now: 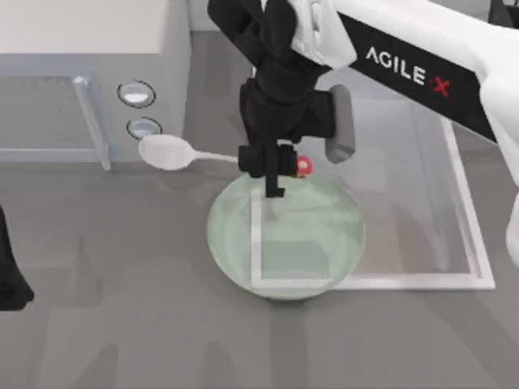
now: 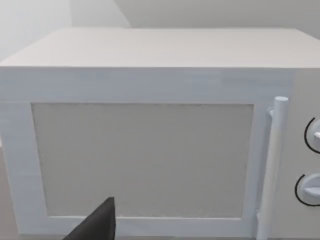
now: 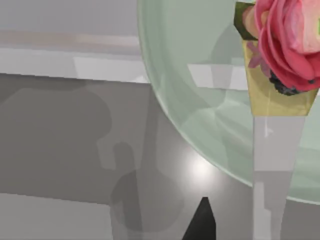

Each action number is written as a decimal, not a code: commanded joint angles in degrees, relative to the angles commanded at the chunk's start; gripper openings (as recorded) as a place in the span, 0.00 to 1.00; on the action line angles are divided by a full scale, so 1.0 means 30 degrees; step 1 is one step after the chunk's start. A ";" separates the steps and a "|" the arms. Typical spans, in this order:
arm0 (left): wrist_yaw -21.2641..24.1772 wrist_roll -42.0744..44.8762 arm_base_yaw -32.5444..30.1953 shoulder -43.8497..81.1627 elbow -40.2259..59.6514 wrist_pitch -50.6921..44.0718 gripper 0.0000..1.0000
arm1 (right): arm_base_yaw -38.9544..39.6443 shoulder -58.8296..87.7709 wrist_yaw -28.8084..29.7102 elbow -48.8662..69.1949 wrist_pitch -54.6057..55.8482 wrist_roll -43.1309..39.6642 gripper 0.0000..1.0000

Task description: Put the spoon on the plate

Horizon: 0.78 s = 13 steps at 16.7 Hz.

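R gripper (image 1: pixel 276 162) clamped on spoon (image 1: pixel 170 151) handle, carrying it over plate (image 1: pixel 243 259) far rim. Next: shift bowl inward, lower, release. L gripper state: can't tell.

One small white spoon (image 1: pixel 166 151), one round translucent pale-green plate (image 1: pixel 324 243), one white microwave (image 2: pixel 150 75) with two round dials (image 1: pixel 136 94).

Light: soft, even and fairly bright from overhead across the grey table (image 1: pixel 122 324).
Shadows: faint, soft-edged arm shadows on the table near its front edge; in the right wrist view a blurred grey shadow beside the plate (image 3: pixel 200 75).
Glare: a small white glint at the plate's rim.
Focus: the flower ornament (image 3: pixel 290 45) looms large, soft-edged.
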 joint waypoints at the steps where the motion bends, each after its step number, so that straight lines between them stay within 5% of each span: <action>1: 0.0000 0.0000 0.0000 0.0000 0.0000 0.0000 1.00 | 0.0031 -0.0047 -0.0049 -0.0054 0.0245 0.0004 0.00; 13: 0.0000 0.0000 0.0000 0.0000 0.0000 0.0000 1.00 | 0.0399 0.0184 0.1300 -0.3147 -0.0486 0.0390 0.00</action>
